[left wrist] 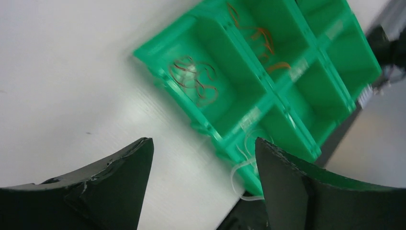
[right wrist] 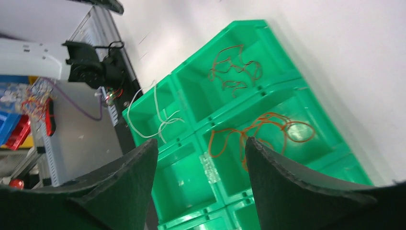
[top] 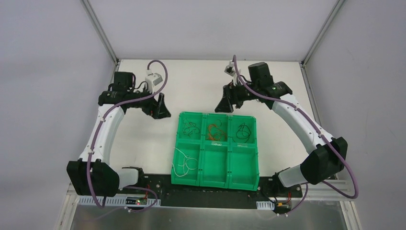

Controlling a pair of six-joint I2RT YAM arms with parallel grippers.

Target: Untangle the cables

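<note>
A green six-compartment tray (top: 215, 184) holds the cables apart. A red cable (top: 190, 129) lies in the far-left bin, an orange cable (top: 216, 130) in the far-middle bin, a black cable (top: 244, 130) in the far-right bin, and a white cable (top: 184, 160) in the near-left bin, looping over its left wall. My left gripper (top: 162, 108) is open and empty above the table, left of the tray's far-left corner. My right gripper (top: 225, 105) is open and empty just beyond the tray's far edge. The left wrist view shows the red cable (left wrist: 196, 79), the orange cable (left wrist: 261, 40) and the white cable (left wrist: 244, 163). The right wrist view shows the red cable (right wrist: 234, 67), the orange cable (right wrist: 263, 129) and the white cable (right wrist: 155, 115).
The near-middle bin (top: 215, 165) and near-right bin (top: 244, 167) hold nothing. A black base rail (top: 206, 194) runs along the near table edge. Metal frame posts (top: 103, 33) stand at the far corners. Off the table, blue and red boxes (right wrist: 16, 122) sit beside a wire bundle.
</note>
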